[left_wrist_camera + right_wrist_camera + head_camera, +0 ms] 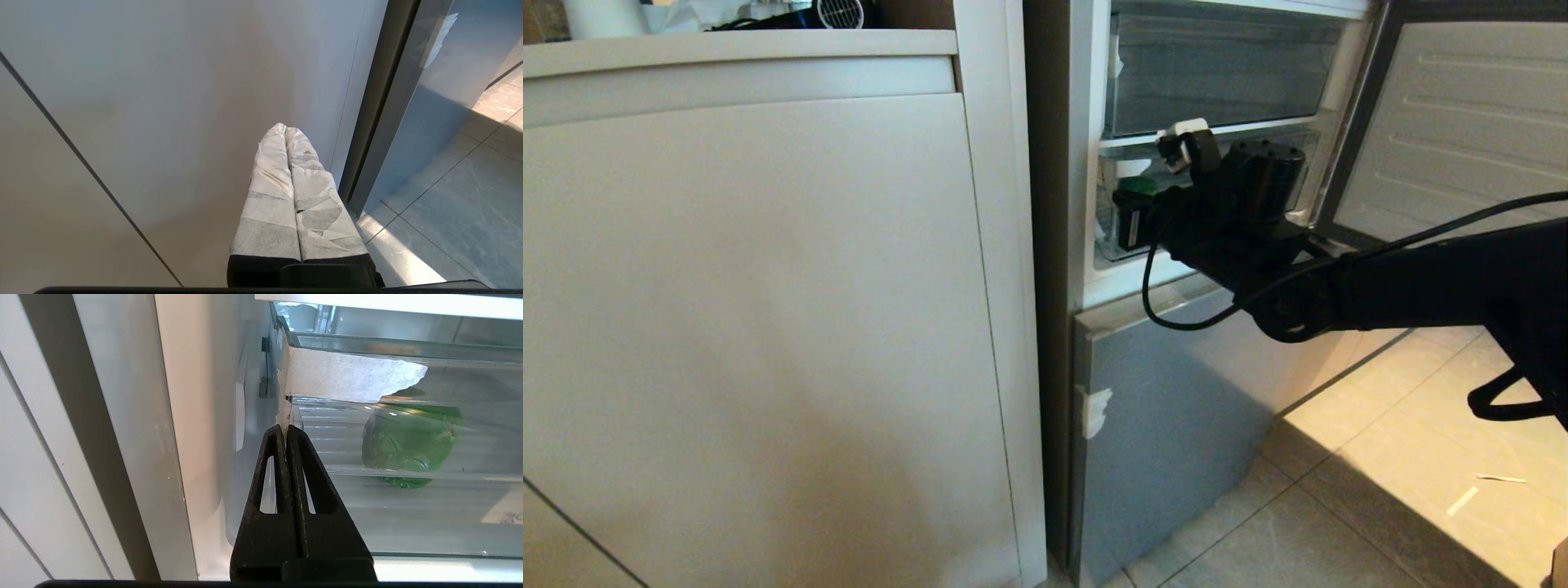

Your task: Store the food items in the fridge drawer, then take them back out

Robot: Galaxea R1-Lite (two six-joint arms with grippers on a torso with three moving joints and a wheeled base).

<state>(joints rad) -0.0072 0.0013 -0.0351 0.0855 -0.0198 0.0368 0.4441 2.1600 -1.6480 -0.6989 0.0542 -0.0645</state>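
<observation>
Reaching in from the right of the head view, the black right arm stretches level into the open fridge, its right gripper (pixel 286 430) pressed fully together with the tips at the front corner of the clear fridge drawer (pixel 408 514); a strip of white tape on that corner sits right at the tips, though whether it is pinched I cannot tell. Low beside the beige cabinet door (pixel 163 102), the left gripper (pixel 285 130) hangs parked, its paper-wrapped fingers (pixel 269 196) closed against each other with nothing between them. Behind the drawer's ribbed clear wall lies the green plastic packet (pixel 408 441), toward the side away from the gripper tips. Above it runs a glass shelf (pixel 388 345). Farther off, the fridge door (pixel 1462 122) stands swung open to the right, over the pale tiled floor (pixel 1380 457).
</observation>
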